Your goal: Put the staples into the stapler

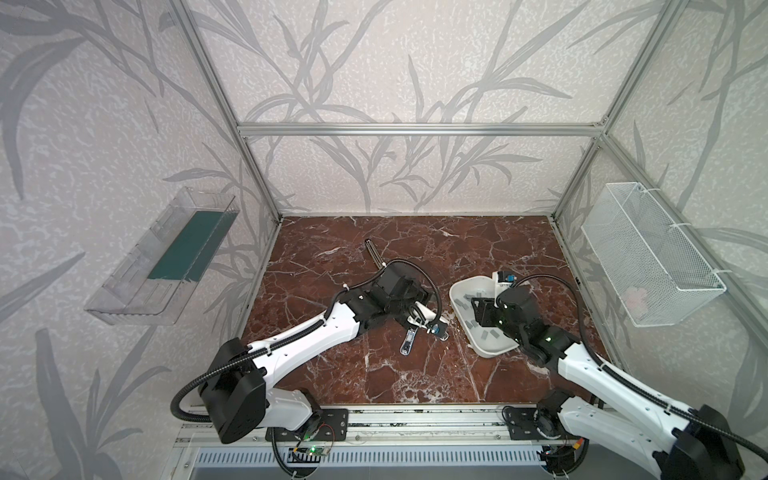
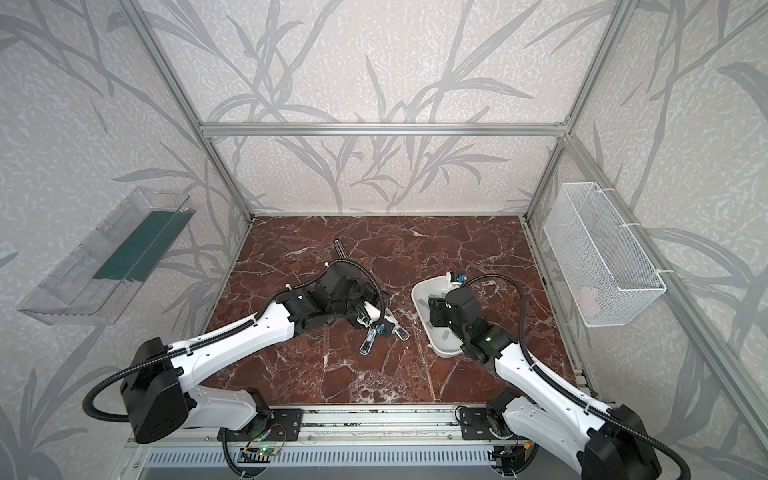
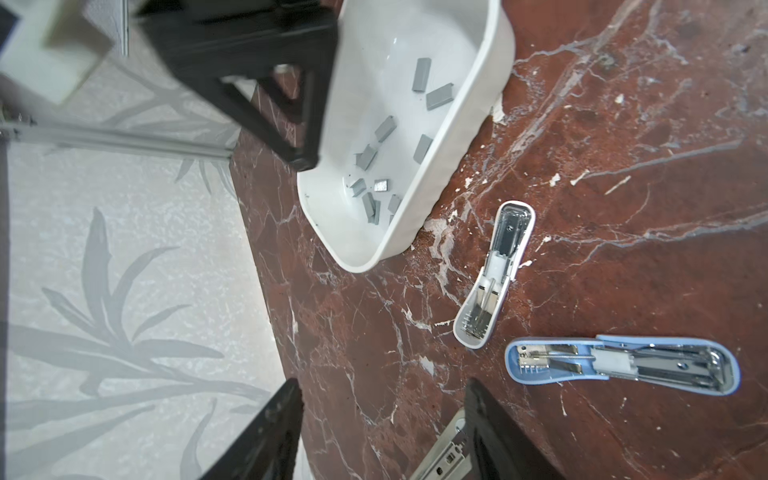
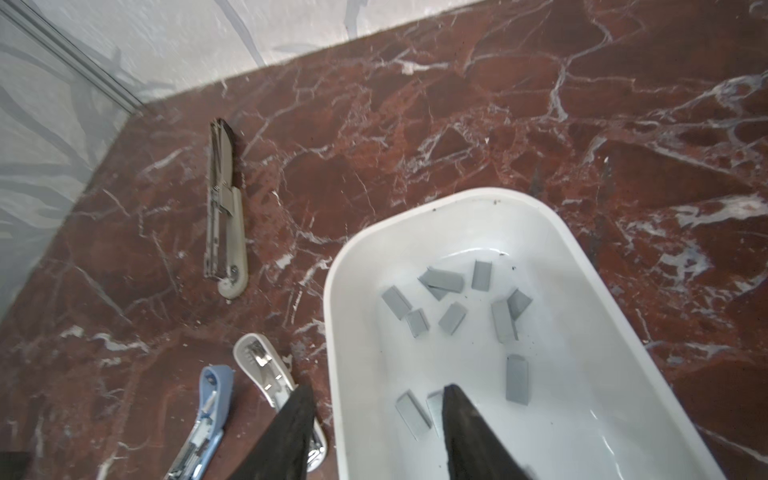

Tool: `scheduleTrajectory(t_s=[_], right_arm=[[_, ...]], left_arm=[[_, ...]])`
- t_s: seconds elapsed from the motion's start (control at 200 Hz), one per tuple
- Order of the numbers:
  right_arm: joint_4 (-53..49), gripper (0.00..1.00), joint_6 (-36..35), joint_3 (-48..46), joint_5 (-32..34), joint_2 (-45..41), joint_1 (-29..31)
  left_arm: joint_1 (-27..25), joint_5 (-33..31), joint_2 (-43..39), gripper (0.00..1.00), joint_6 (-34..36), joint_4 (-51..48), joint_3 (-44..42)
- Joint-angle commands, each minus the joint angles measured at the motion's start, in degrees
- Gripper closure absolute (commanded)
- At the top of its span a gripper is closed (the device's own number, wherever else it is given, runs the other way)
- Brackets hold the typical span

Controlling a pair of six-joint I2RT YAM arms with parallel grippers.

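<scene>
Right hand (image 4: 378, 388) above tub (image 4: 357, 316) of small flat grey staples (image 4: 453, 318).

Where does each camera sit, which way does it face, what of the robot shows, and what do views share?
Top views: high at the front, facing down and back over the table; left arm and right arm show.
Right wrist: above the white tray, facing down past the open right gripper at staples.
Left wrist: beside the tray, facing obliquely down past the open left gripper; right gripper also shows.
Shared: both wrist views show tray, staples, white stapler, blue stapler.
</scene>
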Motion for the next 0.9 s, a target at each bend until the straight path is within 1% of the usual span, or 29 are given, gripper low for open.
scheduleTrajectory(t_s=[0.0,0.04,0.055,0.065,0.08,0.09,0.1,0.125,0.16,0.18,0.25,0.29,0.34,0.4,0.45,0.505,0.55,0.61,0.72,0.755,0.765,0.79,0.855,0.9], right_arm=[[-2.04,0.51,0.38,1.59,-1.01,1.82,-0.17],[-2.51,0.51,0.32,1.5,-1.07,2.3,-0.22],[-2.77,0.52,0.55,1.44,-0.95,2.49,-0.19],[-2.99,0.53,0.72,1.43,-0.69,2.58,-0.22],[-3.26,0.53,0.95,1.36,-0.27,2.7,-0.17],[-3.46,0.54,1.04,1.3,-0.1,2.72,-0.17],[-3.65,0.54,1.2,1.22,0.22,2.77,-0.15],[-3.96,0.55,1.44,0.99,0.82,2.86,-0.2],[-3.87,0.55,1.8,0.62,1.6,2.86,-0.16],[-3.6,0.55,2.01,0.24,1.85,2.9,-0.22],[-2.6,0.55,2.25,-1.02,1.57,2.9,-0.2],[-2.58,0.55,2.47,-1.42,1.1,3.03,-0.17],[-2.84,0.56,2.71,-1.72,0.43,3.32,-0.06],[-3.48,0.58,3.01,-2.08,-0.46,3.6,0.02],[-4.35,0.59,3.42,-2.09,-1.01,3.69,0.16],[-4.81,0.6,3.79,-2.37,-1.41,3.53,0.44],[-5.06,0.61,4.25,-2.73,-1.39,3.22,0.86],[-5.91,0.62,5.05,-3.26,-0.6,2.61,1.34],[-8.03,0.63,5.64,-3.92,1.31,1.84,2.02],[-9.18,0.65,5.69,-3.77,2.13,1.83,2.01],[-9.6,0.65,7.04,-3.7,2.38,1.82,1.98],[-10.51,0.66,7.83,-3.55,3.3,1.79,2.12],[-12.11,0.67,8.85,-3.56,4.49,1.63,2.21],[-12.54,0.67,9.36,-3.75,4.58,1.82,2.52]], left_arm=[[0.32,-2.65,1.25,0.36,-11.69,-0.79,5.73],[-0.08,-3.9,1.52,0.36,-13.78,-0.91,6.39],[-0.62,-5.04,1.5,0.34,-16.05,-0.71,6.38],[-0.96,-6.21,1.41,0.28,-16.99,-0.29,6.28],[-1.51,-7.86,1.19,0.08,-18.62,0.93,5.81],[-1.91,-8.81,0.96,0.03,-20.42,2.21,5.5],[-2.2,-10.06,0.7,0.01,-21.99,3.63,4.91],[-2.9,-13.41,-0.11,0.01,-27.68,8.82,3.01],[-3.59,-18.43,-1.47,0.01,-36.83,18.64,-0.7],[-4.01,-20.57,-2.47,0.01,-40.83,23.1,-2.98],[-4.85,-23.9,-7.22,0.01,-52.75,33.71,-10.91],[-4.86,-25.45,-10.07,0.01,-61.23,36.23,-14.6],[-4.54,-28.96,-13.37,0.01,-71.45,35.84,-18.26],[-3.53,-29.27,-17.3,0.01,-79.66,34.7,-22.0],[-2.65,-27.93,-20.22,0.01,-85.09,31.55,-23.79],[-1.4,-23.85,-21.9,0.01,-88.93,29.35,-25.41],[-1.31,-23.6,-22.36,0.01,-91.74,27.88,-26.48],[-1.31,-25.21,-22.54,0.01,-95.25,26.89,-28.35],[-1.32,-32.01,-21.22,0.01,-105.03,27.0,-31.05],[-1.28,-32.66,-20.57,0.01,-106.63,25.44,-30.78],[-1.3,-32.76,-20.32,0.01,-106.94,24.97,-30.66],[-1.22,-33.32,-19.93,0.01,-107.88,23.45,-30.13],[-1.26,-36.74,-18.95,0.01,-113.36,20.05,-29.84],[-1.22,-36.01,-18.54,0.01,-115.53,20.49,-30.61]])
